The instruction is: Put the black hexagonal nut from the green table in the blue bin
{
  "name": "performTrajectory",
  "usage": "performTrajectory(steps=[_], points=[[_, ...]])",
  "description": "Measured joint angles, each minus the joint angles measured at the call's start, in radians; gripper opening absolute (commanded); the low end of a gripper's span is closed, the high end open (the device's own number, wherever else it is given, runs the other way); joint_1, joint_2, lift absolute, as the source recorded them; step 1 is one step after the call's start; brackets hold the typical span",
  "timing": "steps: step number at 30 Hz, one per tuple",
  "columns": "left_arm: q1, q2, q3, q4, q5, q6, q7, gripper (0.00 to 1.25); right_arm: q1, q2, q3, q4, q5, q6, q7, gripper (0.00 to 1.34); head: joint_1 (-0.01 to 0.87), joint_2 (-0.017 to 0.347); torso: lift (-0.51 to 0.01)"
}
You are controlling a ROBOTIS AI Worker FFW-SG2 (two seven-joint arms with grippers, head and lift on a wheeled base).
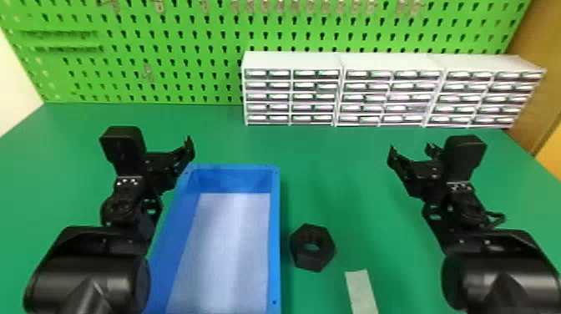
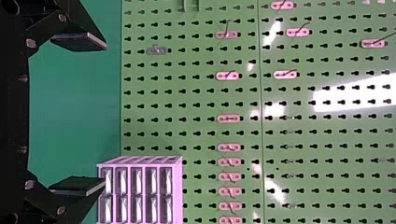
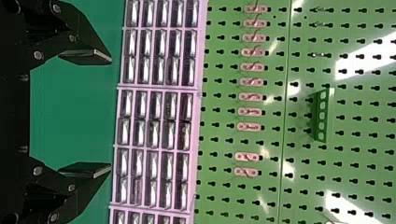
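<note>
Just right of the blue bin (image 1: 275, 234), the black hexagonal nut (image 1: 304, 258) lies on the counter (image 1: 359, 217), with the left hand (image 1: 173, 159) beside the bin's far end and the right hand (image 1: 411, 148) well rightward, both spread wide.

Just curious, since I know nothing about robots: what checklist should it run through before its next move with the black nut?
1. Nut on the green table, just right of the blue bin: ok.
2. Right tool open to receive it: ok, fingers wide apart.
3. Left tool holding nothing: ok, also open.
4. Right tool positioned at the nut: not ok, it is farther forward and to the right.
5. Pale strip apart from the nut: ok, green shows between them.
6. Nut light enough to lift: cannot tell.
</note>
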Motion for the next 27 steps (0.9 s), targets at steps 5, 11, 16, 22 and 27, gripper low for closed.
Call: performTrajectory(steps=[5,11,16,22,27], points=[[-0.001,0.0,0.0,0.0,0.001,-0.002,0.0,1.0,0.0,0.002,0.001,0.0,0.0,0.0,0.0,0.88,0.686,0.051,-0.096],[-0.004,0.0,-0.002,0.0,0.001,-0.002,0.0,1.0,0.0,0.001,0.003,0.0,0.0,0.0,0.0,0.88,0.686,0.051,-0.096],[-0.003,0.0,-0.002,0.0,0.001,-0.003,0.0,1.0,0.0,0.0,0.004,0.0,-0.001,0.0,0.0,0.88,0.686,0.051,-0.096],[-0.003,0.0,-0.002,0.0,0.001,-0.003,0.0,1.0,-0.002,0.0,0.008,0.0,-0.003,0.001,0.0,0.88,0.686,0.051,-0.096],[-0.003,0.0,-0.002,0.0,0.001,-0.003,0.001,1.0,-0.004,-0.001,0.01,-0.003,-0.003,0.002,0.0,0.88,0.686,0.051,-0.096]])
